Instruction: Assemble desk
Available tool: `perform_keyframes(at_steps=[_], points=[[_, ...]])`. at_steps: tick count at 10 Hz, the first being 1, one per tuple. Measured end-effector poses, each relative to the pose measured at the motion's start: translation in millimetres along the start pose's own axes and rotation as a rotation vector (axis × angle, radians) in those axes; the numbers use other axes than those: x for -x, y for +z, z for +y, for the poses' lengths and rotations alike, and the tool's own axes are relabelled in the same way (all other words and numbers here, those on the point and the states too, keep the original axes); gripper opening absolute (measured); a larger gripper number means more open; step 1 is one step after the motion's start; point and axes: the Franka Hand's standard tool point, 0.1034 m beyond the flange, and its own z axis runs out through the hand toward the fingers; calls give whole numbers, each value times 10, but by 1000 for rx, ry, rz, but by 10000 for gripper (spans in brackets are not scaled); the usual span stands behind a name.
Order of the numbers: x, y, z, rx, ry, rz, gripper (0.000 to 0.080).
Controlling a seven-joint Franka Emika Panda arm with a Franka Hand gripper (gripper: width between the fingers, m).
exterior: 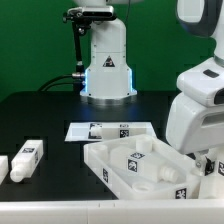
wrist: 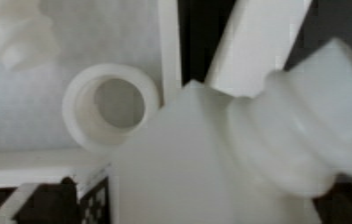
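Note:
The white rimmed tabletop panel (exterior: 112, 172) lies at the front of the black table, with tagged white pieces (exterior: 140, 160) on it. Two loose white legs (exterior: 27, 155) lie at the exterior view's left. My gripper (exterior: 207, 165) hangs over the panel's right end, partly cut off by the frame edge. In the wrist view my gripper (wrist: 199, 205) is shut on a white desk leg (wrist: 199, 150) that fills the gap between the dark fingers (wrist: 48, 205). A round corner socket (wrist: 111, 100) of the panel lies close beyond the leg. A ridged screw end (wrist: 22, 40) shows beside it.
The marker board (exterior: 105, 130) lies flat behind the panel. The white robot base (exterior: 107, 60) with a blue light stands at the back. My white arm (exterior: 195, 100) fills the exterior view's right side.

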Motion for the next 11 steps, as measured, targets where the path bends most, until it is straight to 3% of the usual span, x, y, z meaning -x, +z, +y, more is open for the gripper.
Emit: perform_keyframes(at_steps=[2,3,4,6,8,10,11], points=[[37,6,110,12,19,-11,407],[52,8,209,24,36,-12,407],[57,9,236,26,40,-13,329],[56,-24,270,28,41,-19,323],[72,-218,288,32,49,-18,304],[269,-470,216,37,72,-14,291],[297,-489,159,37,91,-13,290]])
